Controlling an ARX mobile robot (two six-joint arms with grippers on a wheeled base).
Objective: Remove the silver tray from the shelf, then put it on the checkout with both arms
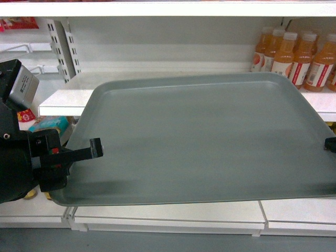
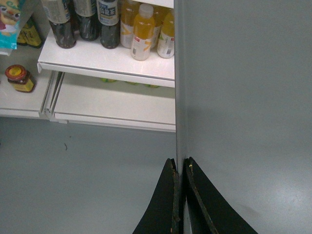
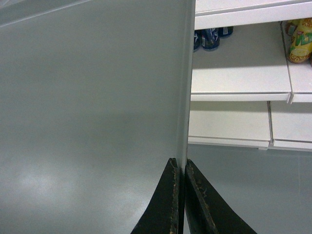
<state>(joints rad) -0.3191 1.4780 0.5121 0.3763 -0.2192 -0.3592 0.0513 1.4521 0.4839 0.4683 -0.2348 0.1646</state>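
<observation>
The silver tray (image 1: 199, 136) is a large grey-green rectangle held in the air in front of the white shelf (image 1: 63, 100), level with it. My left gripper (image 1: 90, 151) is shut on the tray's left rim. In the left wrist view the left gripper (image 2: 181, 165) pinches the rim of the tray (image 2: 243, 97), which fills the right half. My right gripper (image 1: 329, 144) shows only as a black tip at the tray's right edge. In the right wrist view the right gripper (image 3: 179, 166) is clamped on the rim of the tray (image 3: 92, 97). The checkout is out of view.
Orange juice bottles (image 1: 294, 55) stand on the shelf at the back right, just behind the tray's far corner. Dark and yellow bottles (image 2: 112, 24) and a jar (image 2: 18, 78) sit on lower shelves. Grey floor (image 2: 87, 180) lies below. Lower shelf boards (image 3: 239, 63) are to the right.
</observation>
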